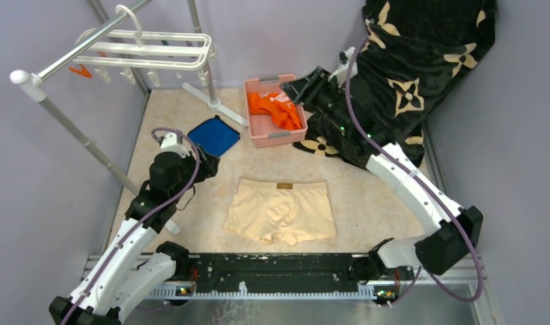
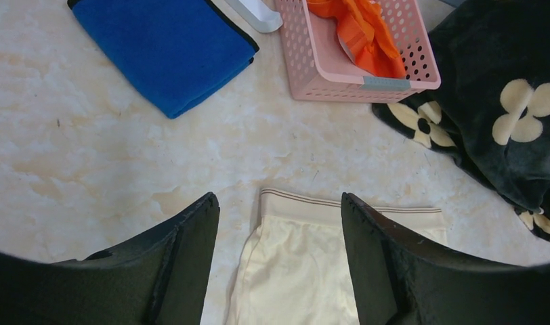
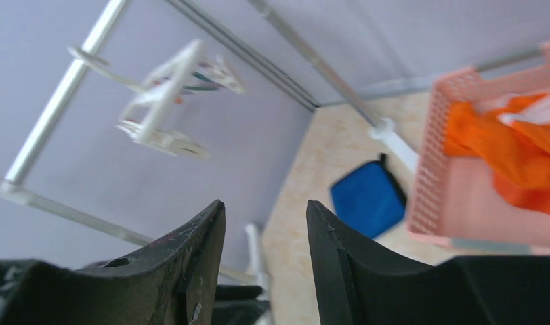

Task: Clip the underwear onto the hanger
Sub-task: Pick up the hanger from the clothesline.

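The pale peach underwear lies flat on the table, waistband toward the back, and shows in the left wrist view. The white hanger hangs from the grey rack pole at the back left and shows blurred in the right wrist view. My left gripper is open and empty, left of the underwear's waistband corner and above it. My right gripper is open and empty, raised over the pink basket, its jaws facing the hanger.
A pink basket with orange clothes stands at the back middle. A blue folded cloth lies left of it. A black flowered blanket covers the back right. The grey rack pole and its foot stand at the left.
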`<state>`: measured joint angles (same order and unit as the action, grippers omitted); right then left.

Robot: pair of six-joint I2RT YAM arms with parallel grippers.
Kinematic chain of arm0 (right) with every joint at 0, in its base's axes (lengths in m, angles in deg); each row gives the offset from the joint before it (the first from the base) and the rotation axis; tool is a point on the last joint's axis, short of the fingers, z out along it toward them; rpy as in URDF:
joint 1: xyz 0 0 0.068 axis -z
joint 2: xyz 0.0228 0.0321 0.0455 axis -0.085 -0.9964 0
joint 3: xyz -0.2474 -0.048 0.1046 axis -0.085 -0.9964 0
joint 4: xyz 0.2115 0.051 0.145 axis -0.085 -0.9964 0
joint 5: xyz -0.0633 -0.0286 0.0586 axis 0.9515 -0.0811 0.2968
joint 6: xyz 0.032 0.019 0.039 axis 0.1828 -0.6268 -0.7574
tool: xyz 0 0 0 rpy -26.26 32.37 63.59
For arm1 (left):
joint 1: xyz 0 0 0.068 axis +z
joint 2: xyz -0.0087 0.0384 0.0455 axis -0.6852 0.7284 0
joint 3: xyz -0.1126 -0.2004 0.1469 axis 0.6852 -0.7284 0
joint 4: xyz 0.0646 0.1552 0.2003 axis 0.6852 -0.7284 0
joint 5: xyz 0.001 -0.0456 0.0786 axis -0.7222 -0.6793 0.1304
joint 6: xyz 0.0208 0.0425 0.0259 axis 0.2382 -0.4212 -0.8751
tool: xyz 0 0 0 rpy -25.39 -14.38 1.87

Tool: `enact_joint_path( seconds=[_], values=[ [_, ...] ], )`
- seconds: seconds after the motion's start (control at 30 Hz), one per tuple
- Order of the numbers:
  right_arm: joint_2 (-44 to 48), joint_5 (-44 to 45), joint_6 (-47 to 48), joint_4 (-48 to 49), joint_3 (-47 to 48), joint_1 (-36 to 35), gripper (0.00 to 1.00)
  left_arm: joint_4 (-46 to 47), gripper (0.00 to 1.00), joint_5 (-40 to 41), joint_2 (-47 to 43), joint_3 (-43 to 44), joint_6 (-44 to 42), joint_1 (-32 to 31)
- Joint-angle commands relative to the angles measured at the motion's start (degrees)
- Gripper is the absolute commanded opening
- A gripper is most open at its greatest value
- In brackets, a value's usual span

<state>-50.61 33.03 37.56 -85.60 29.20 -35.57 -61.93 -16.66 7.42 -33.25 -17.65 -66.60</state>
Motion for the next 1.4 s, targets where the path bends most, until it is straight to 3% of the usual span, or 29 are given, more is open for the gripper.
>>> enact_joint_path(
  seconds=[0.0, 0.13, 0.33, 0.67, 0.97, 1.37],
  values=[
    [-6.73, 2.94, -8.61, 8.14, 11.59, -4.81, 0.48, -1.66, 0.72, -0.23, -1.27, 1.07, -1.03, 0.29],
    [-16.53, 2.26, -13.64, 10.54, 22.88, -7.6, 0.48, -2.44, 0.72, -1.53, -2.07, 0.9, -0.91, 0.37],
    [-30.99, 1.8, -17.25, 6.84, 41.0, -10.39, 0.52, -3.37, 0.72, -2.24, -3.69, 0.08, -0.44, 0.38],
    [-46.93, 0.14, -23.65, 1.48, 61.41, -13.41, 0.56, -4.78, 0.72, -1.88, -5.11, 0.19, -0.8, 0.38],
    [-50.95, -2.05, -28.09, 3.62, 63.93, -13.53, 0.56, -4.64, 0.72, -2.15, -5.29, -0.59, -0.64, 0.33],
    [-56.33, -3.86, -32.57, 5.9, 69.86, -13.85, 0.42, -4.51, 0.72, -2.04, -5.4, -0.99, -0.13, 0.4]
  ],
)
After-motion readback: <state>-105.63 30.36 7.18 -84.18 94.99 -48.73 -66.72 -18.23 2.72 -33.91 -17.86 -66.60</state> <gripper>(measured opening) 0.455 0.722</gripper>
